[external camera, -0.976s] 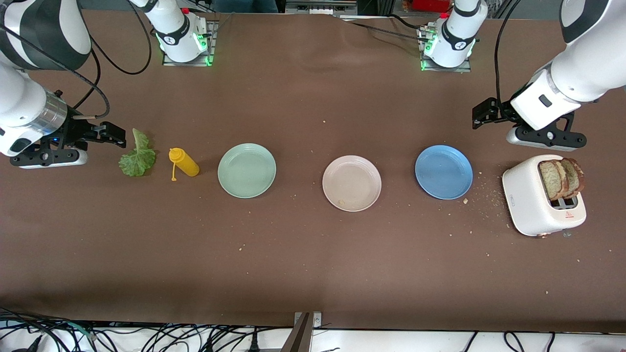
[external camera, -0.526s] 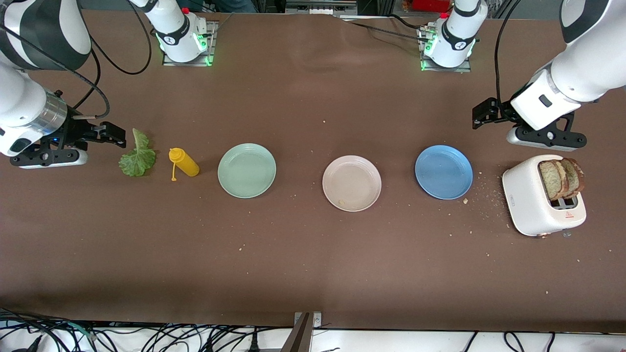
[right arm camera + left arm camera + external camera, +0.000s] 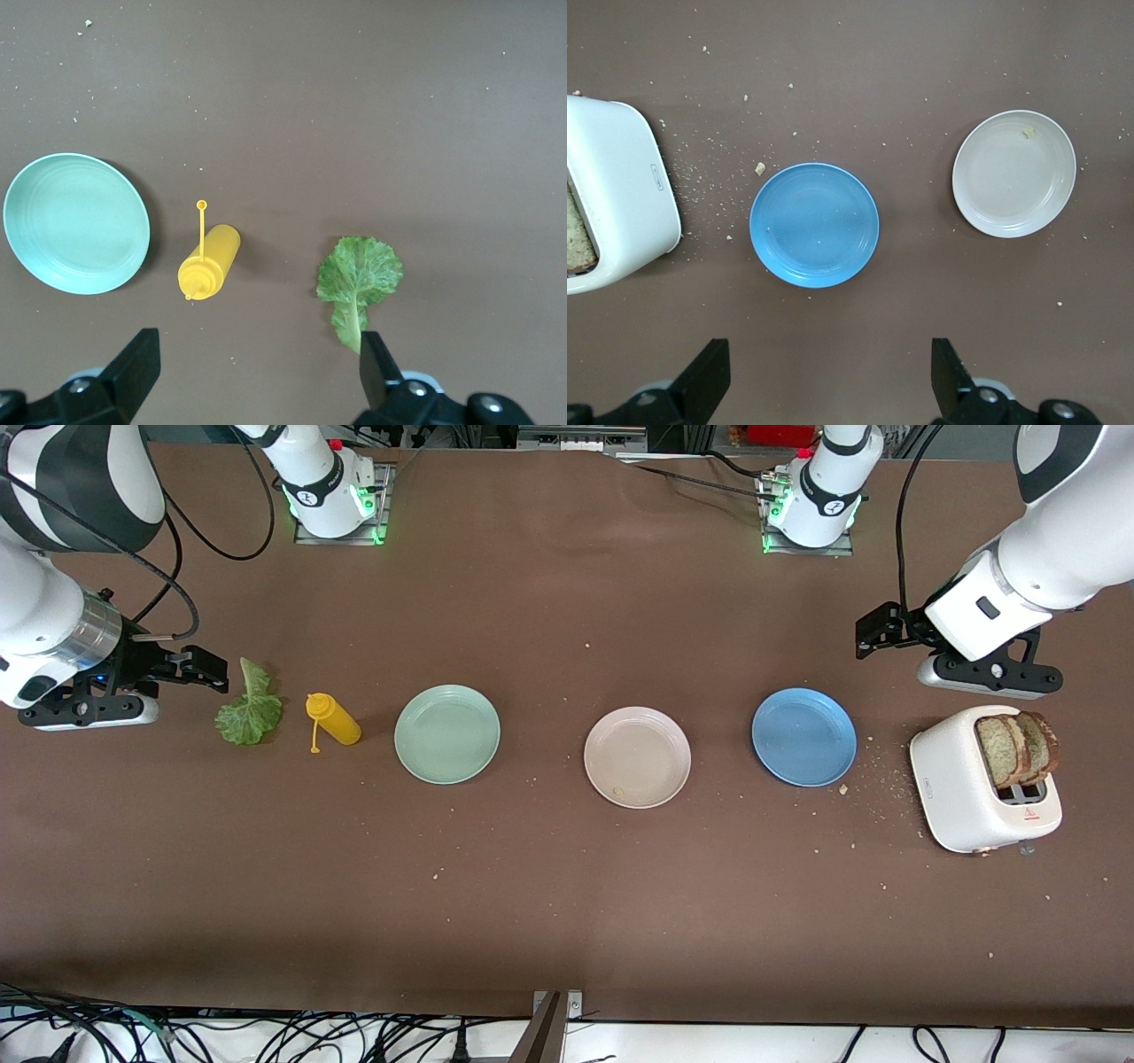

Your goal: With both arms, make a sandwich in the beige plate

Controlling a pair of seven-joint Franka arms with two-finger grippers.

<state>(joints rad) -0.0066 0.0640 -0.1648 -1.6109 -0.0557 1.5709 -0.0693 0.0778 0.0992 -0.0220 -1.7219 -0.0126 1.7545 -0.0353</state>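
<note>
Jaws on both grippers stood spread, pinching nothing. Left gripper hung above bare bench near the toaster at the left arm's end; its fingers showed wide apart in the left wrist view. Right gripper hung just beside the lettuce leaf at the right arm's end, fingers likewise apart. Neither arm touched any object.

Containers: beige plate, round, shallow raised rim, smooth matte pale pink-beige, sat mid-bench between the blue plate and the mint-green plate. It held only a small crumb near its rim. Blue and mint plates held nothing bigger than specks. Toaster, white, glossy, rounded corners, carried two bread slices standing upright in its slots, speckled brown with darker crust, tops poking out.

No sandwich assembled: bread in the toaster, leaf on the bench, well apart from the beige plate.

Lettuce leaf lay flat, ruffled green, pale rib pointing away from the front camera. Yellow squeeze bottle lay on its side between leaf and mint plate, cap dangling on a thin tether. Bench surface was matte brown, faintly creased, with crumbs scattered thickest between blue plate and toaster.
</note>
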